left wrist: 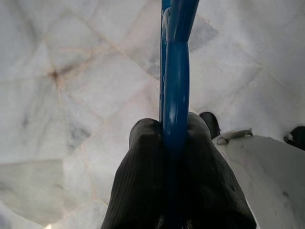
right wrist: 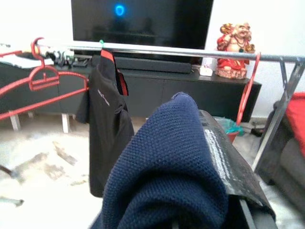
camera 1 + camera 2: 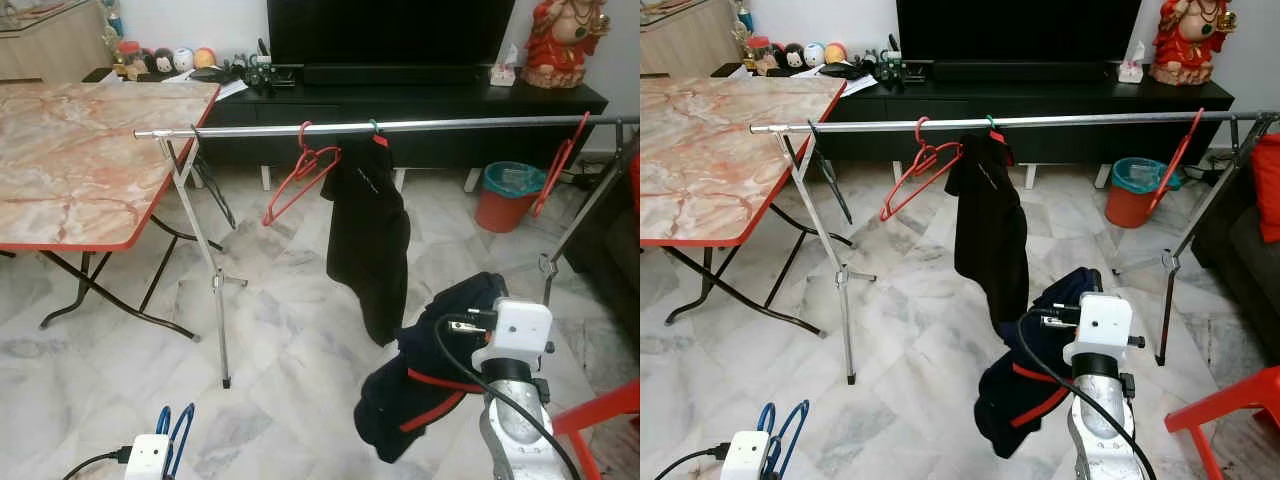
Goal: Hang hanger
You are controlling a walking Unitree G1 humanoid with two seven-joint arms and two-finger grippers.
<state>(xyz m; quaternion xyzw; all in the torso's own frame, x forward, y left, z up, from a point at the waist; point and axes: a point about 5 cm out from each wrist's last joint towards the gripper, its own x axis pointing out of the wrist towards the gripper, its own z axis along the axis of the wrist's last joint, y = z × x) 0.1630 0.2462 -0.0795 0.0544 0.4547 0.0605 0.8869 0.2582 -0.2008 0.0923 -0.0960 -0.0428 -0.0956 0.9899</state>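
Low at left: left gripper [image 1: 176, 143] clamps blue hanger [image 3: 176, 437].
Right gripper [image 2: 200, 157]: pinches navy garment [image 3: 430, 370].
Ahead: rail [image 3: 400, 126], black shirt [image 3: 367, 225] between.

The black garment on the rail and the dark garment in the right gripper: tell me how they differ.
The black garment on the rail hangs full length from the rail, beside a red hanger. The dark garment is bunched up in the right gripper, off the rail, and shows red trim; it looks navy in the right wrist view. Both are dark clothing.
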